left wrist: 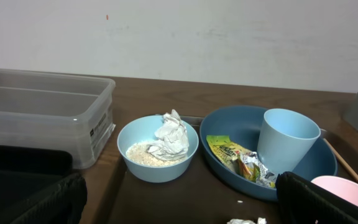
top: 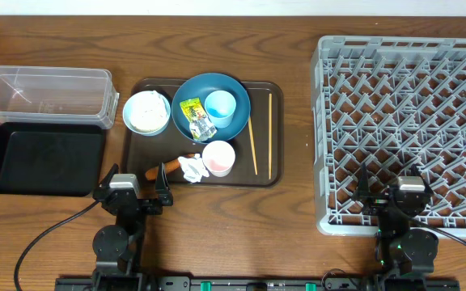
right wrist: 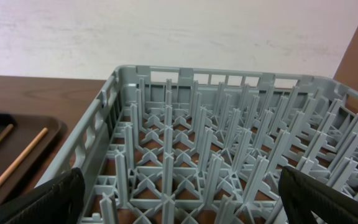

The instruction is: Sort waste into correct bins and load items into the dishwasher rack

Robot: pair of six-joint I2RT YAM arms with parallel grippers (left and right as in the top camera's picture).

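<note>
On the brown serving tray (top: pixel 140 145) a large dark blue bowl (top: pixel 192 90) holds a light blue cup (top: pixel 220 107) and the yellow-green wrapper (top: pixel 196 118). The small light blue bowl (left wrist: pixel 157 149) holds rice (left wrist: pixel 140 153) and a white tissue (left wrist: pixel 169 138). A pink cup (top: pixel 218 158), another crumpled tissue (top: pixel 191 167), a carrot (top: pixel 165 169) and two chopsticks (top: pixel 252 145) lie nearby. My left gripper (top: pixel 133 188) stands open at the tray's near edge, holding nothing. My right gripper (top: pixel 395 192) is open over the near edge of the grey rack (top: pixel 411 89).
The clear tub (top: pixel 43 93) and the black tray (top: pixel 45 158) sit left of the serving tray, one behind the other. Bare wooden table lies between the serving tray and the rack (right wrist: pixel 229 137). Cables trail from both grippers toward the front edge.
</note>
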